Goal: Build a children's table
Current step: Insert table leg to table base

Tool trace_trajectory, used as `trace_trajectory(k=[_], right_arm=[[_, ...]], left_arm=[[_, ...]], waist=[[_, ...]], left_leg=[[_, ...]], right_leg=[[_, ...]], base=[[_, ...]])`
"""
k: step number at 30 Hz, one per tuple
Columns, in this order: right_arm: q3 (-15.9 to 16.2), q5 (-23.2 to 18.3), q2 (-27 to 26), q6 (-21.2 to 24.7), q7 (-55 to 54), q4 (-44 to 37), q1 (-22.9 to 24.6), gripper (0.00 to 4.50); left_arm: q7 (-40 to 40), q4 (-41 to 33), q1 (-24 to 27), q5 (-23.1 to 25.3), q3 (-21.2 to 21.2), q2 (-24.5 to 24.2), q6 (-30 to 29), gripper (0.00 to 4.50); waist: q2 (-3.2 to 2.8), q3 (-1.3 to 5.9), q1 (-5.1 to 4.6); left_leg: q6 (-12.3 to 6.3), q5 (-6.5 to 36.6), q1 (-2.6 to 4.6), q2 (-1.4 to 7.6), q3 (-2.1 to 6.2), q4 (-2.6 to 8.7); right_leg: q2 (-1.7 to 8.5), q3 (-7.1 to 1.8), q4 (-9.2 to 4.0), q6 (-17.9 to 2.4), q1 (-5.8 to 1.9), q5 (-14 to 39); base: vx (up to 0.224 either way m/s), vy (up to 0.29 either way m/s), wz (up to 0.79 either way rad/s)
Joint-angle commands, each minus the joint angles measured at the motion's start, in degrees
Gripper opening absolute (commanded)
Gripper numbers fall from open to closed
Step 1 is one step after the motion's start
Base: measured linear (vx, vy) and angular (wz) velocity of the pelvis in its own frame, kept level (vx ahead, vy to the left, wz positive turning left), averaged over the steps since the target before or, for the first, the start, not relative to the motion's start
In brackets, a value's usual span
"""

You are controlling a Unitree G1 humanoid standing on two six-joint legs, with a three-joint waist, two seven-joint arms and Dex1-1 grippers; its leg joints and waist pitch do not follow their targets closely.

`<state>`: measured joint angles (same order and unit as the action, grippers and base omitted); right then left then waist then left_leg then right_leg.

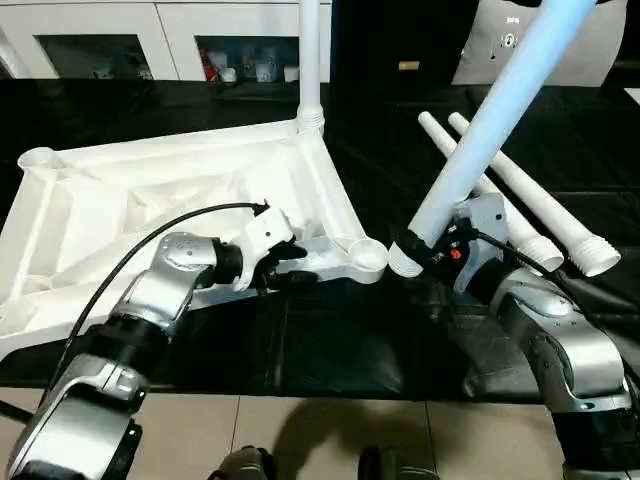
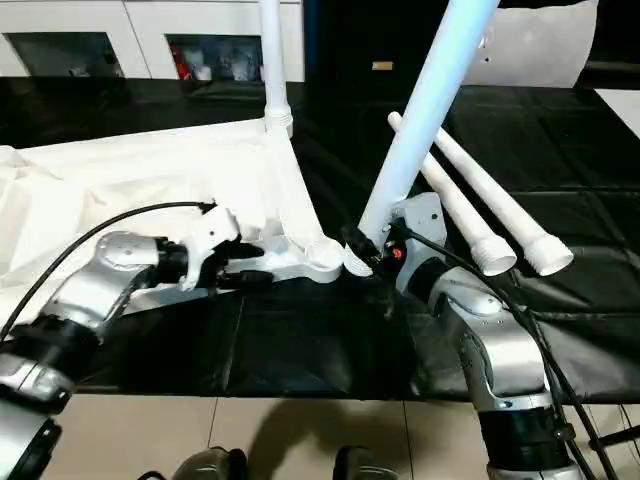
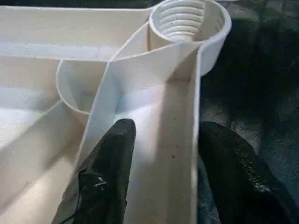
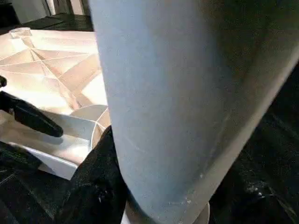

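Left gripper point(image 1: 283, 268) is open astride near rim of upturned table top point(image 1: 150, 200), just beside its empty corner socket point(image 1: 365, 257). 1 leg point(image 1: 310, 60) stands at far corner. Right gripper point(image 1: 418, 252) grasps tilted leg point(image 1: 490, 130) beside socket; 2 legs point(image 1: 540, 205) lie further right.

Work surface: black sheeting point(image 1: 330, 340) w/ creases, glossy in spots, covering the whole top up to the near edge. Below that edge, floor of pale beige tiles point(image 1: 300, 430) w/ thin grout lines; a soft shadow falls on them near the middle. Far side: white cabinets point(image 1: 170, 25) w/ glass-front doors, small items on the shelves inside, too small to tell apart. To the right of the cabinets a dark gap, then a white panel point(image 1: 480, 40) at the top right. Light is bright, from overhead, w/ glare on the black sheeting.
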<state>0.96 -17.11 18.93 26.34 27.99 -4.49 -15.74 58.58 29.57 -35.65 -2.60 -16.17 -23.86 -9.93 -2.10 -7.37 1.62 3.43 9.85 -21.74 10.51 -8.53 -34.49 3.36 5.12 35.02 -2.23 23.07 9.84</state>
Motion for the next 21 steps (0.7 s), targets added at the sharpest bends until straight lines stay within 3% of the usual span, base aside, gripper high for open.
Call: trace_trajectory(k=[1, 9, 10, 21], right_arm=[[0.2, 0.4, 0.2, 0.7, 0.1, -1.1, 0.3, 1.89], [0.5, 0.3, 0.3, 0.9, 0.3, -1.0, 0.0, 1.89], [0.5, 0.3, 0.4, 0.9, 0.4, -1.1, 0.1, 1.89], [0.7, 0.4, 0.6, 1.3, 0.6, -1.1, -0.2, 1.89]], left_arm=[[0.6, -1.4, 1.2, 1.0, -0.7, -0.7, -1.0, 2.05], [-0.3, -2.3, 1.7, 0.9, -1.2, 0.4, -2.3, 1.45], [-0.2, -2.7, 1.9, 0.8, -1.3, 0.5, -2.4, 1.27], [0.6, -5.8, 3.4, 0.9, -1.6, 0.0, -4.4, 0.51]], waist=[[0.14, 5.29, -0.15], [0.20, 5.12, -0.12], [0.63, 5.10, -0.20], [0.26, 4.90, -0.33]], left_leg=[[-3.19, 9.5, 0.64, 2.02, 0.09, 3.57], [-3.11, 9.8, 0.60, 1.87, 0.04, 3.58], [-3.16, 9.8, 0.55, 1.91, 0.01, 3.62], [-3.38, 9.9, 0.58, 1.89, 0.06, 3.70]], right_leg=[[4.55, -3.41, -4.94, -10.7, -3.53, 15.5], [4.53, -3.38, -5.27, -9.5, -3.42, 17.9], [4.56, -3.41, -5.27, -9.3, -3.43, 18.1], [4.46, -3.38, -5.34, -9.0, -3.24, 18.2]], base=[[0.000, 0.000, 0.00], [0.000, 0.000, 0.00], [0.000, 0.000, 0.00], [0.000, 0.000, 0.00]])
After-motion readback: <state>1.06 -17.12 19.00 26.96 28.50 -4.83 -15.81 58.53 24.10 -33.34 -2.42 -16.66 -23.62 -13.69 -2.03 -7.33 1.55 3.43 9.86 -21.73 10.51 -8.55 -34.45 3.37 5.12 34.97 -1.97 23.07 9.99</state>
